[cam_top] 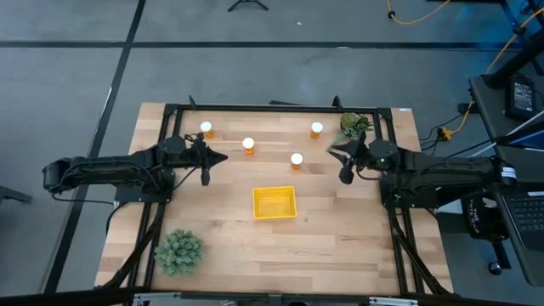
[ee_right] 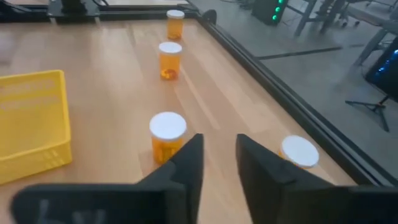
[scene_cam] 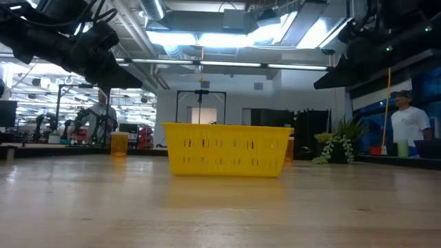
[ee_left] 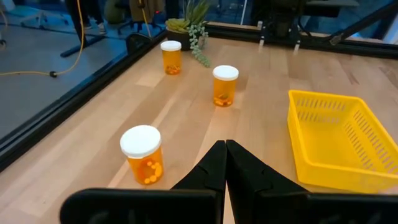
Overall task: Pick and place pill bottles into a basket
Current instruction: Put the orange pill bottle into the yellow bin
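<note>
Left gripper [cam_top: 205, 176] hangs over the table's left side with its fingers [ee_left: 214, 168] pressed together on nothing. I count four pill bottles standing upright along the far half of the table. From my left: the far-left bottle [cam_top: 206, 130] sits near the back rail, the second bottle [cam_top: 248, 145] stands just right of the left gripper, the third bottle [cam_top: 297, 159] is nearest the middle, and the fourth bottle [cam_top: 316, 129] stands near the small plant [cam_top: 355, 124]. The basket [cam_top: 274, 203] sits in the middle, empty as far as I can see, nearer my side than any bottle.

Right gripper [cam_top: 345, 176] hovers on the right with its fingers [ee_right: 189, 158] parted around nothing. I judge the third bottle [ee_right: 167, 135] the natural target: it lies just ahead of the open jaws, slightly off-centre, its axis vertical.
</note>
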